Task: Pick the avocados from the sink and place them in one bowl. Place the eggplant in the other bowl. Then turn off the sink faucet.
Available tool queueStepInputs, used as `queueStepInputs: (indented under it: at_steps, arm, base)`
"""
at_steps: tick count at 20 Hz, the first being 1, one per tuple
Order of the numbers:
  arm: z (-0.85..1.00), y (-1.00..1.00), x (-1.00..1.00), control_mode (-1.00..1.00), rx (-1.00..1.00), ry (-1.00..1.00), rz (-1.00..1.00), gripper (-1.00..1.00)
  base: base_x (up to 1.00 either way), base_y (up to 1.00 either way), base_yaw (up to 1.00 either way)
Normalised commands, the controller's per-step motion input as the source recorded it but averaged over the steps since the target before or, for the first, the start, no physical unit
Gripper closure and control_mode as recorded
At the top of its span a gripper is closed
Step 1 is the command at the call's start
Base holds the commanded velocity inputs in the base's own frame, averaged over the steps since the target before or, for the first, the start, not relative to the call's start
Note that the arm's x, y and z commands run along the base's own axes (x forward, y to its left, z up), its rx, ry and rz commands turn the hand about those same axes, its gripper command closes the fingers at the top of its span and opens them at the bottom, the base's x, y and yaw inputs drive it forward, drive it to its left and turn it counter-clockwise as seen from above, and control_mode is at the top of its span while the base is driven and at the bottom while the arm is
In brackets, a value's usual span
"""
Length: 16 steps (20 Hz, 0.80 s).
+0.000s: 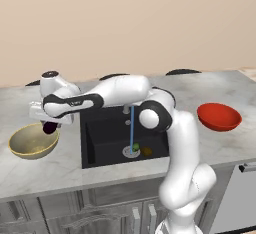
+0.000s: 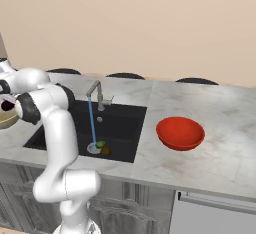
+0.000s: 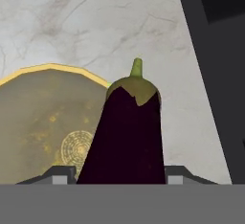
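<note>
Eggplant [image 1: 49,127] held in my gripper [image 1: 50,126], left base view: the dark purple piece hangs from the fingers above the right rim of the tan bowl [image 1: 33,141], which sits on the marble counter [image 1: 40,170] left of the black sink [image 1: 112,137]. A thin blue stream falls from the faucet [image 1: 128,110] to the drain, where a green avocado [image 1: 136,147] and a browner avocado [image 1: 146,151] lie side by side. The red bowl [image 1: 219,116] stands right of the sink.

Right base view: both avocados [image 2: 102,147] by the drain; red bowl [image 2: 180,132] on the counter to the right — faucet [image 2: 97,94] running.

Hand view: jaws partly apart, closed on the eggplant [image 3: 127,132], its green stem pointing away; the tan bowl [image 3: 48,122] lies below, to its left.
</note>
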Motion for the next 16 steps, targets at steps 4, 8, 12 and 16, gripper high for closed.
queueStepInputs:
  at_steps: [4,8,12,16]
  arm:
    - [0.0,0.29,-0.04,-1.0,0.0,0.01,0.0,1.0]
    - [-0.08,0.2,0.0,-1.0,0.0,0.0,0.0,1.0]
    - [-0.2,0.18,0.0,-1.0,-0.01,0.0,0.0,1.0]
    - [-0.17,0.18,0.0,-1.0,0.0,0.0,0.0,1.0]
  base:
    - [0.0,0.0,0.0]
    - [0.0,0.0,0.0]
    - [0.0,0.0,0.0]
    - [0.0,0.0,0.0]
